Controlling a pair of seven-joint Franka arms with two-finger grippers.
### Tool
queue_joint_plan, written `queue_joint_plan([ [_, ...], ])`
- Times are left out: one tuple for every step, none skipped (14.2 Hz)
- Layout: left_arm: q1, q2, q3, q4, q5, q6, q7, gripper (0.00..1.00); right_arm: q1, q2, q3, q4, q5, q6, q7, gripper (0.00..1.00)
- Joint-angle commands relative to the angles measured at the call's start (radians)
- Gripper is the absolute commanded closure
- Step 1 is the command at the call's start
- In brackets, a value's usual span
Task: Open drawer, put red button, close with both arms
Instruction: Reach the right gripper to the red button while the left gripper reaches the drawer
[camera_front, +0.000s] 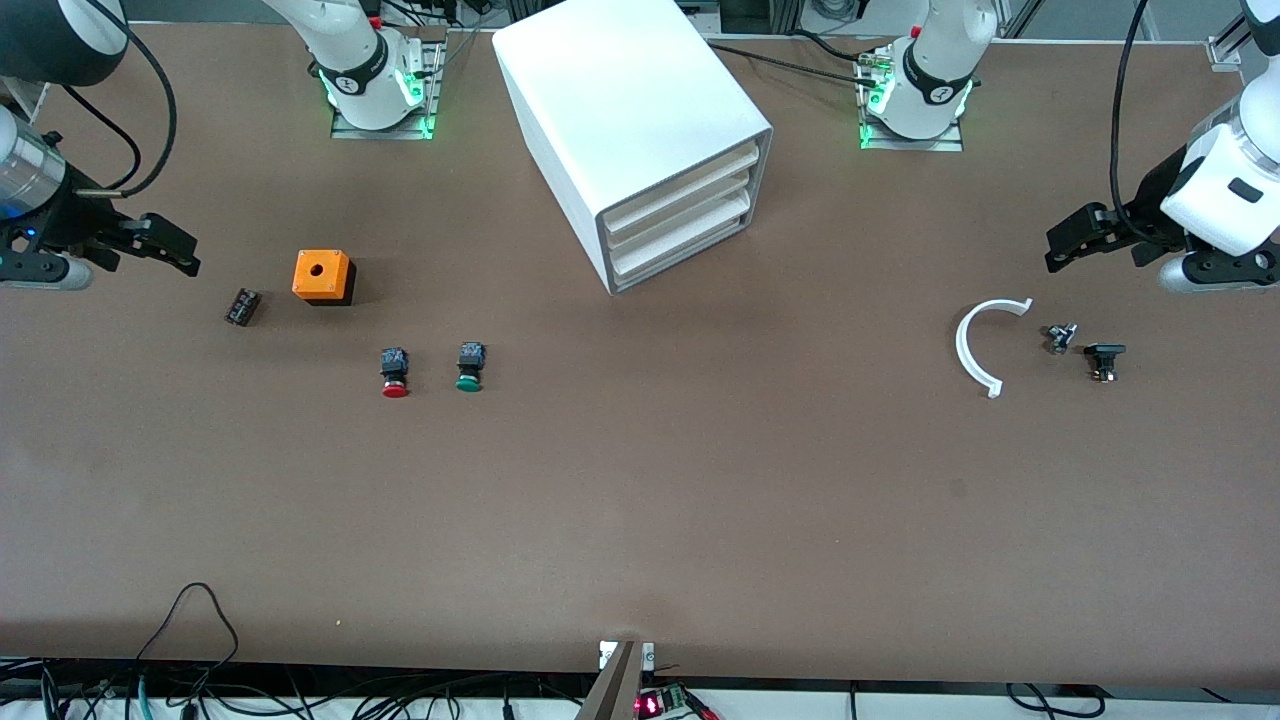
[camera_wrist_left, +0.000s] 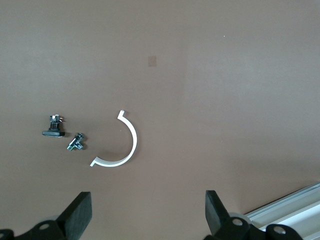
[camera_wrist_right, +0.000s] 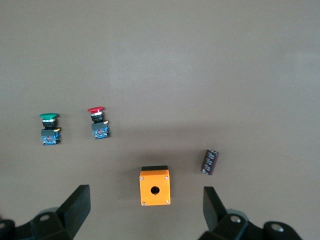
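Starting with the front view, you find the white three-drawer cabinet (camera_front: 640, 140) at upper centre, its bottom white tray-like drawer (camera_front: 680, 250) shut. The small red-capped push button (camera_front: 395, 372) lies left of centre, cap toward the lower edge, beside a green-capped button (camera_front: 470, 367). Your right gripper (camera_front: 165, 245), at the frame's left edge, hangs nearer it than your left gripper (camera_front: 1075, 240) at the right edge.

Left wrist view: fingers (camera_wrist_left: 80, 212) wide apart, empty, over a white plastic arc (camera_wrist_left: 122, 145).

Right wrist view: fingers (camera_wrist_right: 77, 205) spread, empty; the red button (camera_wrist_right: 98, 122) lies upper left.
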Motion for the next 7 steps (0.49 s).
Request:
queue_joint_plan([
  [-0.01,0.07,-0.006,0.061,0.012,-0.008,0.017,0.0,0.035,0.102,-0.002,0.061,0.061,0.005,0.0,0.0],
  [-0.007,0.081,-0.006,0.066,0.008,-0.004,0.019,0.0,0.044,0.134,-0.002,0.073,0.085,0.005,-0.003,0.0],
  [-0.007,0.075,-0.017,0.062,0.009,-0.002,0.008,0.0,0.064,0.173,-0.002,0.09,0.089,0.013,-0.008,0.0],
  [-0.006,0.078,-0.049,0.057,0.009,-0.004,0.007,0.0,0.082,0.204,-0.002,0.101,0.087,0.032,-0.009,0.0],
  [-0.007,0.087,-0.058,0.033,0.02,0.006,0.008,0.0,0.087,0.236,-0.002,0.101,0.086,0.068,-0.011,0.0],
  [-0.007,0.085,-0.066,0.026,0.017,0.022,0.019,0.0,0.095,0.272,0.0,0.1,0.092,0.106,-0.003,0.0],
  [-0.007,0.09,-0.066,0.023,0.008,0.026,0.02,0.0,0.098,0.306,0.003,0.092,0.095,0.137,0.0,0.0],
])
